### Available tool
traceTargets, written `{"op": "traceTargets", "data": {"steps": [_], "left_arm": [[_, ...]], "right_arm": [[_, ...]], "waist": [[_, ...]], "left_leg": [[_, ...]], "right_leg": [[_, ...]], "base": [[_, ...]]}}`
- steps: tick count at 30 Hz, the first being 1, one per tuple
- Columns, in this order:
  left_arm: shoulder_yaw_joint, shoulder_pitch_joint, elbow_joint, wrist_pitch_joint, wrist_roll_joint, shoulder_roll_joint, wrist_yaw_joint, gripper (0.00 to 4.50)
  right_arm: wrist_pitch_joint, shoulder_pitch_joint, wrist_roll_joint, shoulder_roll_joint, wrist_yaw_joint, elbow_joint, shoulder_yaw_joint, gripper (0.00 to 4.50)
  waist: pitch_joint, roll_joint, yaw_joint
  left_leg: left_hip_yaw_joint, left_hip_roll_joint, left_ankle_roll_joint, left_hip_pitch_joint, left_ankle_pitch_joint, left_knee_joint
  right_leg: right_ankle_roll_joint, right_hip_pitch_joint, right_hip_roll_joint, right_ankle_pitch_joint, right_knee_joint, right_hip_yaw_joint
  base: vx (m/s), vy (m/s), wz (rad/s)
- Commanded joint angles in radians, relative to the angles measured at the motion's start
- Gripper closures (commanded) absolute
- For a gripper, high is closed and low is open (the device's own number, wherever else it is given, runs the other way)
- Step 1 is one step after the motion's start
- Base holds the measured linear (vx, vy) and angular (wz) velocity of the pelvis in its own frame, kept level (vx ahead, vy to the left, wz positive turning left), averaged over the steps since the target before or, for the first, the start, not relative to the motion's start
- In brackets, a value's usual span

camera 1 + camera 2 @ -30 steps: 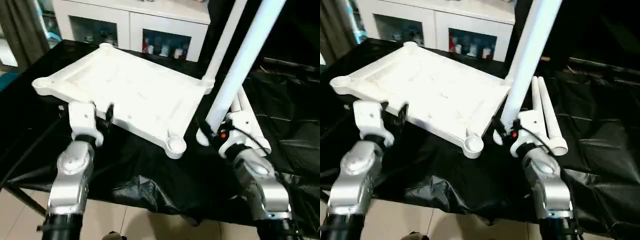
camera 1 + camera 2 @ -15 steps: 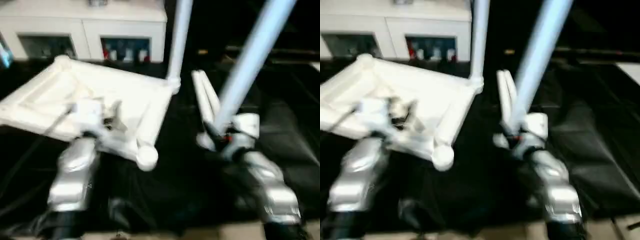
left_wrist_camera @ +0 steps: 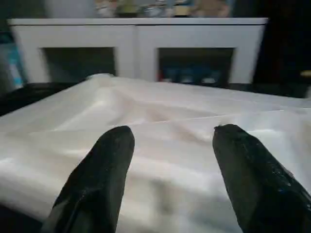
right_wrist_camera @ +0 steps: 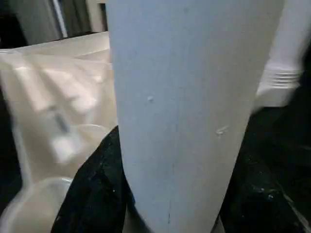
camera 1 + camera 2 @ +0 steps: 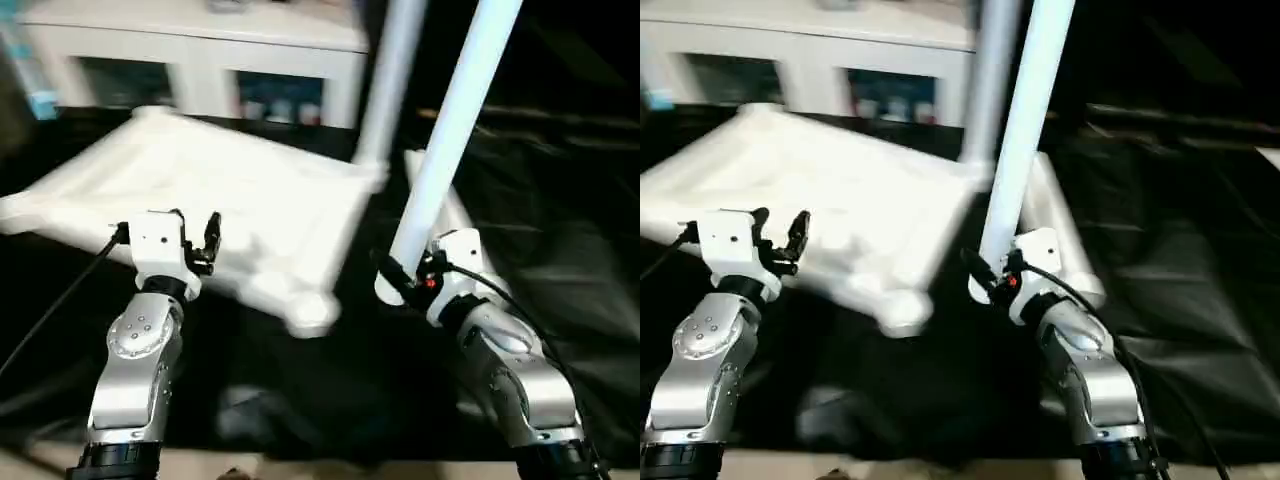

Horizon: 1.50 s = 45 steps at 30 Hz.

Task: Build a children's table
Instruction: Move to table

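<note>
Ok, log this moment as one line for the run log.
stage: leg fitting | right gripper: shut on loose leg, held upright | left gripper: jaws open at tabletop edge | one leg standing in far corner

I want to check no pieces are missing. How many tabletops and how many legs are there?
Tabletop: 1
Legs: 4 (upright leg in a corner, held leg in the right gripper, two lying legs on the black cloth)
Total: 5

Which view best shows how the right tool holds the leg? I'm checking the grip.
The left eye view: the right tool clamps the leg near its lower end. The right wrist view has only a close stretch of leg between the fingers.
</note>
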Motion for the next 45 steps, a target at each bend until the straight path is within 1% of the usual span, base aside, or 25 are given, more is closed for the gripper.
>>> {"op": "traceTargets", "data": {"steps": [1, 6, 8, 11, 12, 13, 14, 16, 17, 20, 23, 24, 25, 26, 27, 29, 31, 33, 36, 37, 39, 42, 43, 44, 45], "left_arm": [[-0.013, -0.02, -0.001, 0.011, 0.012, 0.001, 0.008, 1.48], [-0.054, -0.031, 0.008, 0.018, 0.073, 0.014, 0.027, 1.48], [-0.049, -0.033, 0.008, 0.021, 0.06, 0.006, 0.027, 1.48], [-0.034, -0.038, 0.008, 0.021, 0.035, -0.008, 0.03, 1.48], [-0.028, -0.041, 0.01, 0.02, 0.028, -0.007, 0.026, 1.48], [-0.024, -0.043, 0.012, 0.019, 0.022, -0.008, 0.025, 1.48], [-0.024, -0.043, 0.012, 0.019, 0.022, -0.008, 0.025, 1.48], [-0.019, -0.046, 0.009, 0.021, 0.013, -0.004, 0.015, 1.48], [-0.023, -0.046, 0.007, 0.014, 0.016, 0.003, 0.006, 1.48], [-0.026, -0.044, -0.001, 0.016, 0.011, 0.001, -0.004, 1.48], [-0.029, -0.042, -0.004, 0.023, 0.008, -0.002, -0.004, 1.48], [-0.029, -0.042, -0.004, 0.024, 0.009, -0.003, -0.004, 1.48], [-0.03, -0.041, -0.004, 0.024, 0.009, -0.002, -0.003, 1.48], [-0.03, -0.041, -0.003, 0.025, 0.009, -0.002, -0.002, 1.48], [-0.03, -0.042, 0.0, 0.025, 0.008, -0.001, -0.001, 1.48], [-0.029, -0.043, 0.002, 0.024, 0.007, 0.0, 0.001, 1.48], [-0.028, -0.042, 0.001, 0.027, 0.009, 0.001, 0.002, 1.48], [-0.027, -0.04, -0.003, 0.031, 0.01, 0.003, 0.003, 1.48], [-0.022, -0.035, -0.009, 0.033, 0.011, 0.002, 0.003, 1.48], [-0.021, -0.033, -0.009, 0.034, 0.011, 0.002, 0.005, 1.48], [-0.017, -0.032, -0.011, 0.037, 0.01, 0.005, 0.007, 1.48], [-0.014, -0.031, -0.013, 0.04, 0.01, 0.008, 0.01, 1.48], [-0.015, -0.031, -0.014, 0.041, 0.011, 0.009, 0.011, 1.48], [-0.015, -0.03, -0.014, 0.041, 0.012, 0.009, 0.012, 1.48], [-0.014, -0.03, -0.015, 0.041, 0.011, 0.009, 0.012, 1.48]], "right_arm": [[-0.013, 0.002, 0.014, -0.006, -0.015, -0.034, -0.02, 2.56], [-0.031, 0.011, -0.022, -0.024, -0.021, -0.036, -0.005, 2.56], [-0.03, 0.01, -0.02, -0.022, -0.023, -0.032, -0.01, 2.56], [-0.024, 0.004, -0.005, -0.016, -0.027, -0.02, -0.03, 2.56], [-0.025, 0.002, -0.004, -0.019, -0.027, -0.019, -0.029, 2.56], [-0.025, 0.002, -0.003, -0.021, -0.027, -0.019, -0.028, 2.56], [-0.025, 0.002, -0.003, -0.021, -0.027, -0.019, -0.028, 2.56], [-0.02, 0.0, 0.001, -0.025, -0.023, -0.016, -0.023, 2.56], [-0.009, -0.001, -0.001, -0.031, -0.015, -0.014, -0.013, 2.56], [-0.004, 0.003, -0.003, -0.029, -0.008, -0.017, -0.003, 2.56], [-0.012, 0.007, 0.006, -0.018, -0.015, -0.019, -0.01, 2.56], [-0.004, 0.008, 0.021, -0.011, -0.016, -0.019, -0.018, 2.56], [-0.001, 0.008, 0.025, -0.013, -0.016, -0.02, -0.019, 2.56], [-0.002, 0.007, 0.024, -0.015, -0.014, -0.02, -0.017, 2.56], [-0.005, 0.007, 0.022, -0.02, -0.01, -0.019, -0.014, 2.56], [-0.007, 0.006, 0.021, -0.023, -0.006, -0.019, -0.012, 2.56], [-0.013, 0.011, 0.003, -0.037, 0.01, -0.022, 0.009, 2.56], [-0.001, 0.015, -0.007, -0.044, 0.034, -0.027, 0.037, 2.56], [-0.008, 0.015, -0.018, -0.043, 0.034, -0.023, 0.053, 2.56], [-0.01, 0.015, -0.012, -0.036, 0.03, -0.022, 0.049, 2.56], [0.003, 0.015, 0.021, -0.02, 0.028, -0.023, 0.034, 2.56], [-0.014, 0.021, 0.008, -0.035, 0.043, -0.027, 0.054, 2.56], [-0.014, 0.023, 0.007, -0.035, 0.042, -0.027, 0.053, 2.56], [-0.013, 0.024, 0.007, -0.034, 0.041, -0.027, 0.052, 2.56], [-0.014, 0.025, 0.007, -0.035, 0.041, -0.027, 0.051, 2.56]], "waist": [[-0.061, 0.036, -0.039], [-0.047, 0.04, -0.044], [-0.044, 0.045, -0.058], [-0.036, 0.037, -0.064], [-0.034, 0.008, -0.058], [-0.035, -0.036, -0.046], [-0.033, -0.052, -0.046], [-0.038, -0.039, -0.03], [-0.047, -0.005, -0.039], [-0.042, 0.01, -0.053], [-0.029, 0.011, -0.057], [-0.028, 0.014, -0.077], [0.006, 0.028, -0.104], [0.011, 0.056, -0.101], [0.004, 0.05, -0.05], [-0.033, -0.003, -0.063], [-0.022, -0.026, 0.01], [-0.03, -0.023, 0.038], [-0.054, 0.051, -0.004], [-0.075, 0.064, -0.057], [-0.098, 0.063, -0.097], [-0.056, 0.002, -0.068], [-0.025, -0.045, -0.042], [-0.033, -0.067, -0.015], [-0.053, -0.059, 0.0]], "left_leg": [[-0.046, 0.073, 0.086, 0.097, -0.173, -0.122], [-0.072, 0.087, -0.303, 0.071, -0.644, -0.167], [-0.115, 0.134, -0.29, 0.066, -0.723, -0.201], [-0.079, 0.137, -0.167, 0.024, -0.796, -0.233], [-0.033, 0.074, -0.15, 0.017, -0.776, -0.176], [0.004, -0.004, -0.103, 0.07, -0.517, 0.006], [-0.007, -0.002, -0.061, 0.053, -0.312, 0.063], [-0.031, 0.024, -0.059, -0.027, -0.07, -0.002], [-0.038, 0.049, -0.1, -0.015, -0.256, -0.104], [-0.094, 0.011, -0.062, -0.058, -0.56, -0.146], [-0.097, -0.006, -0.087, -0.019, -0.649, -0.102], [-0.07, 0.024, -0.107, 0.085, -0.662, -0.052], [-0.065, 0.017, -0.133, 0.168, -0.764, -0.004], [-0.07, 0.055, -0.136, 0.12, -0.874, -0.091], [-0.053, 0.068, -0.133, -0.044, -0.965, -0.218], [-0.038, 0.081, -0.053, 0.133, -0.729, -0.132], [-0.005, 0.05, 0.029, -0.005, -0.141, 0.018], [-0.003, 0.03, 0.109, -0.057, -0.001, -0.006], [-0.062, 0.004, 0.247, 0.014, 0.013, -0.068], [-0.184, 0.031, 0.457, 0.136, 0.09, -0.084], [-0.262, 0.142, 0.604, 0.237, 0.344, -0.055], [-0.17, 0.108, 0.462, 0.107, 0.218, -0.115], [-0.076, 0.001, 0.31, 0.036, -0.104, -0.08], [-0.035, -0.072, 0.239, 0.026, -0.187, 0.023], [-0.054, -0.048, 0.14, -0.009, -0.153, 0.071]], "right_leg": [[-0.166, -0.045, 0.03, -0.036, 0.005, -0.039], [-0.04, -0.041, 0.01, -0.078, -0.025, -0.017], [-0.035, -0.034, 0.021, -0.085, 0.002, -0.033], [-0.039, -0.013, 0.003, -0.128, 0.027, -0.039], [-0.044, -0.025, -0.025, -0.303, -0.05, -0.01], [0.003, -0.108, -0.109, -0.826, -0.178, 0.008], [0.034, -0.101, -0.165, -0.988, -0.203, 0.034], [0.038, -0.028, -0.156, -0.879, -0.148, 0.026], [-0.045, -0.024, -0.053, -0.457, -0.086, -0.027], [-0.062, 0.028, -0.075, -0.454, -0.083, -0.103], [-0.091, 0.028, -0.114, -0.735, -0.139, -0.136], [-0.078, -0.043, -0.092, -0.79, -0.171, -0.123], [-0.046, -0.086, -0.042, -0.79, -0.238, -0.246], [-0.046, -0.024, -0.013, -0.635, -0.168, -0.265], [-0.059, 0.137, 0.027, -0.236, 0.106, -0.161], [-0.069, 0.018, -0.033, -0.368, 0.001, -0.046], [-0.141, 0.109, -0.171, -0.786, -0.166, 0.024], [-0.124, 0.149, -0.137, -0.513, -0.157, -0.063], [-0.073, 0.15, -0.009, -0.182, -0.108, -0.161], [-0.055, 0.062, 0.065, -0.136, 0.005, -0.163], [-0.022, -0.086, 0.025, -0.213, 0.102, -0.065], [0.034, -0.076, -0.017, 0.033, 0.096, 0.022], [0.011, -0.029, -0.056, -0.024, -0.071, 0.088], [0.032, 0.013, -0.089, -0.227, -0.119, 0.138], [-0.04, 0.087, -0.138, -0.32, -0.107, 0.175]], "base": [[-0.031, 0.196, 0.06], [-0.063, 0.12, 0.08], [-0.083, 0.01, -0.04], [-0.089, -0.108, 0.0], [-0.082, -0.186, -0.04], [-0.082, -0.186, -0.04], [-0.082, -0.166, -0.23], [-0.04, -0.12, -0.47], [0.0, -0.069, -0.31], [-0.01, -0.017, -0.06], [-0.011, -0.032, 0.4], [-0.065, -0.075, 0.42], [-0.065, -0.075, 0.42], [0.04, -0.052, 0.11], [0.233, -0.014, 0.09], [0.219, -0.061, 0.06], [0.134, -0.11, -0.07], [0.131, -0.012, 0.09], [0.178, 0.01, 0.38], [0.226, 0.01, 0.51], [0.197, -0.052, 0.47], [0.026, -0.092, 0.14], [-0.031, -0.094, -0.01], [0.061, -0.089, 0.15], [0.069, -0.091, 0.07]]}}
